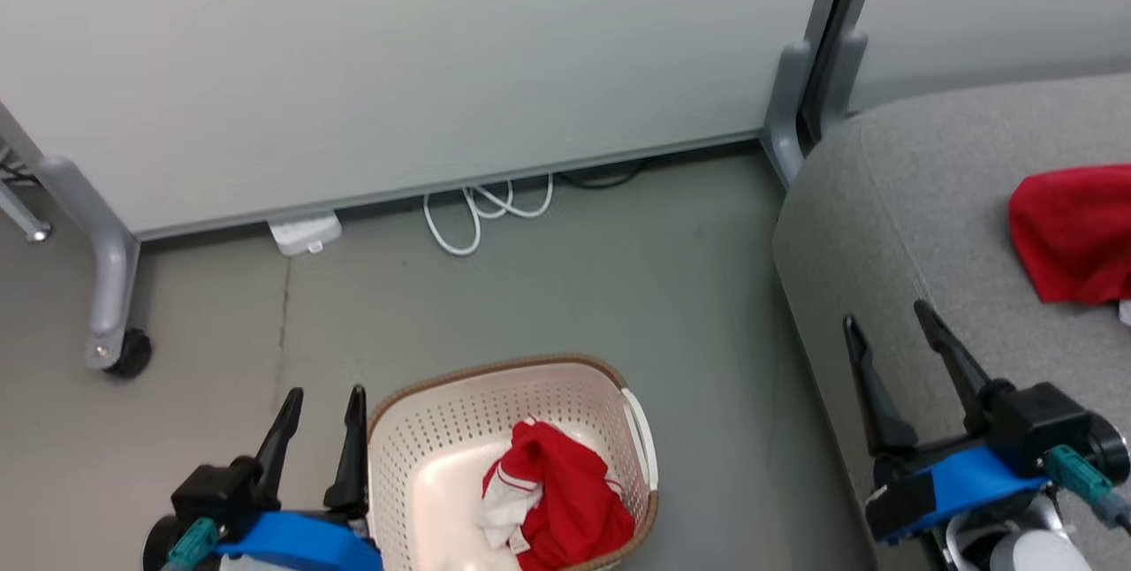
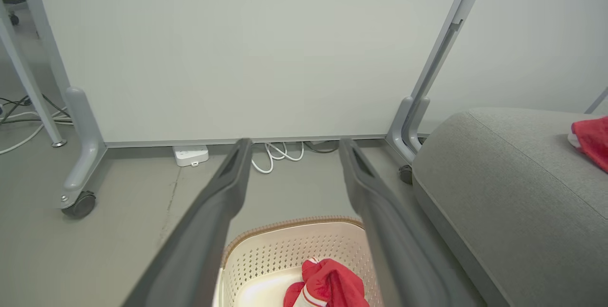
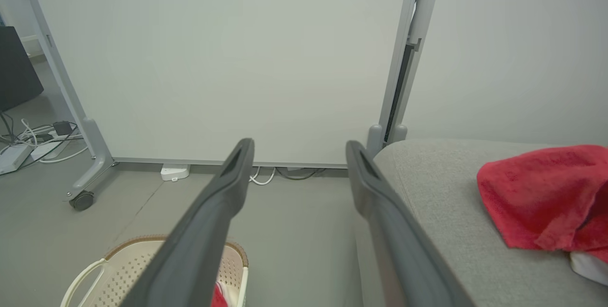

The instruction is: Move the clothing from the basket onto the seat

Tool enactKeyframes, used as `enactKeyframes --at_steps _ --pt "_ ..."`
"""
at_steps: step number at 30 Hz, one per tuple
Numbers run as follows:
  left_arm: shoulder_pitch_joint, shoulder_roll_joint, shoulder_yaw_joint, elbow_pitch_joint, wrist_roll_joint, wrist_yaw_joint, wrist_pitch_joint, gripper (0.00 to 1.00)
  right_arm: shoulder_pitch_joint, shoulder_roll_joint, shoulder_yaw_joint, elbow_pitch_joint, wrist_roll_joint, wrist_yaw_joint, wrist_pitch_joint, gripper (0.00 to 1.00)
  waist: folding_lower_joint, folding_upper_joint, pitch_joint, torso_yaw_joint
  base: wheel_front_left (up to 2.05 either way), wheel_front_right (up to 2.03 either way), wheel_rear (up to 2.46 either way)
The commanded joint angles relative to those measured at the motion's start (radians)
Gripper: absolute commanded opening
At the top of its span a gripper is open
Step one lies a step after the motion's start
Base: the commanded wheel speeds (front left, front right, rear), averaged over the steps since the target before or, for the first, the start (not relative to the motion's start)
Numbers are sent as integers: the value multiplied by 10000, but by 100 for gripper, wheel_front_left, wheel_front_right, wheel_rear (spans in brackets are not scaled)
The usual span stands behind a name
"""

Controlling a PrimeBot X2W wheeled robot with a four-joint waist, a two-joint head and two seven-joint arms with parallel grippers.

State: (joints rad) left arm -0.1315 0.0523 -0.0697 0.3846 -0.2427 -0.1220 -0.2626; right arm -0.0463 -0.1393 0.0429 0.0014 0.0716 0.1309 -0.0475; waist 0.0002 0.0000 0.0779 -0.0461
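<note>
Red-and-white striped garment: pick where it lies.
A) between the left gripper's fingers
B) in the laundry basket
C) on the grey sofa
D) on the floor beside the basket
B: the striped garment lies bunched inside the laundry basket. The other red garment is on the grey sofa, and the left gripper and right gripper are both open and hold nothing.
</note>
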Motion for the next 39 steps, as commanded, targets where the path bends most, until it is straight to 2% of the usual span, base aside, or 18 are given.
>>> enactKeyframes --at_steps 1,8,15,18,19,28,31,39 --pt "-306 32 -58 28 65 -29 -33 100 -266 1 28 -92 -19 -3 -35 100 -2 0 975 -165 0 0 0" --pt "-1631 83 -557 766 168 -70 -33 100 -1738 -87 420 -267 -4 -3 -281 100 -2 0 3133 -711 0 0 0" --pt "-3209 431 -1169 2202 236 -90 -33 100 -3355 4 1054 -19 48 -5 -697 100 -2 0 5075 -1533 0 0 0" --pt "-3626 577 -1337 2697 176 -92 -33 100 -3704 103 1262 81 29 -5 -824 100 -2 0 5527 -1787 0 0 0" --pt "-4012 738 -1428 3251 170 -89 -24 100 -4065 200 1484 209 66 -5 -979 100 -2 0 5923 -2048 0 0 0" --pt "-5155 1586 -1546 5297 425 8 147 100 -5120 554 2611 985 363 -5 -1667 100 -2 0 7125 -3194 0 0 0" --pt "-5438 1810 -1548 5650 454 21 196 100 -5325 616 2776 1186 478 -3 -1831 100 -2 0 7430 -3452 0 0 0" --pt "-6030 2298 -1466 6001 526 391 96 100 -5592 786 2970 1544 633 -3 -2078 100 -2 0 7960 -3814 0 0 0"
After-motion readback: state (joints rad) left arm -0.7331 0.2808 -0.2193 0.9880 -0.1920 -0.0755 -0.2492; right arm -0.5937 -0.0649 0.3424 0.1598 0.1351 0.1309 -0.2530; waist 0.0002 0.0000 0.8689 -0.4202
